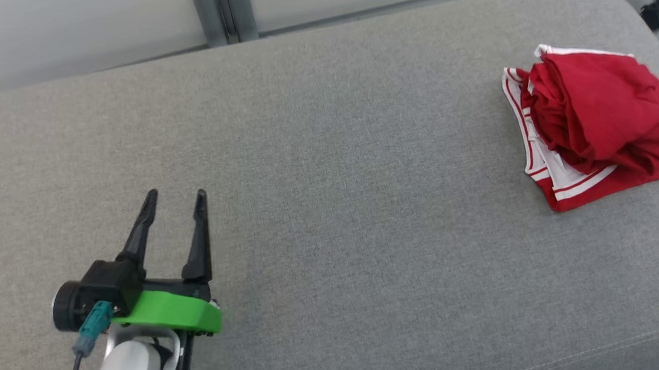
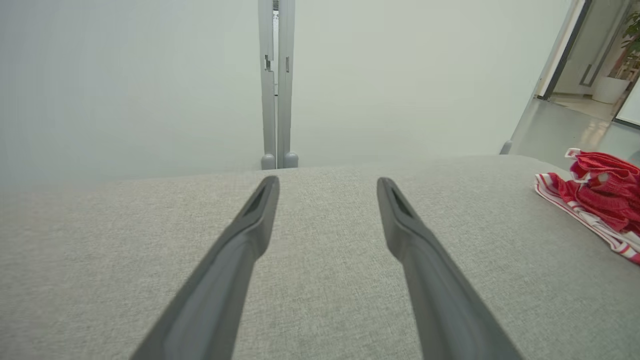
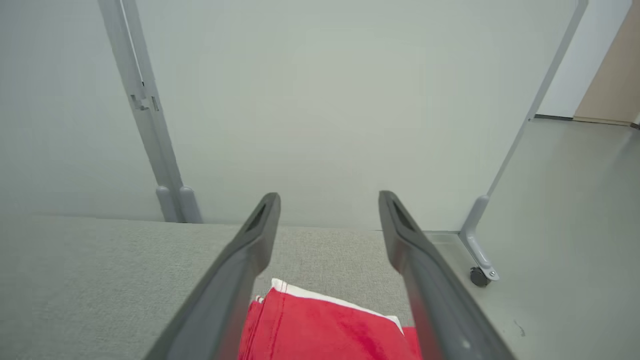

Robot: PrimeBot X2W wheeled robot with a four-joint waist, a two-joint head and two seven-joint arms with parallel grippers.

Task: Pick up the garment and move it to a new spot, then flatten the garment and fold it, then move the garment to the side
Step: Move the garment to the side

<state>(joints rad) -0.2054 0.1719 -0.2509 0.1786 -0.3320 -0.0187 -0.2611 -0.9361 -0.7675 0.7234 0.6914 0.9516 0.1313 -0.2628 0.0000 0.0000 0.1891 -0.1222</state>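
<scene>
You are looking at a broad table (image 1: pixel 320 219) covered in grey woven fabric, with a rounded far right corner. Behind it stand pale partition panels (image 2: pixel 400 75) joined by a grey post (image 1: pixel 225 15). In the right wrist view the grey floor (image 3: pixel 575 225) runs past the table's end, where a slanted panel leg ends in a small black caster (image 3: pixel 480 276).

The garment (image 1: pixel 591 120), red shorts with white striped trim, lies bunched in a loose heap at the far right end of the table, near that rounded corner. Its banded edge faces the middle of the table, and the red cloth is piled on top in folds. In the left wrist view you see it well off to the right (image 2: pixel 600 200), resting on the fabric.

Your left gripper (image 1: pixel 175 196) sits low at the near left, well apart from the garment. Its green-collared wrist is over bare fabric, and its fingers (image 2: pixel 240 250) are spread wide with nothing between them.

Your right gripper (image 3: pixel 327 200) hangs high above the garment (image 3: pixel 320 325). Its fingers (image 3: pixel 425 280) are spread fully apart well above the red cloth and grip none of it. They do not brush the heap.
</scene>
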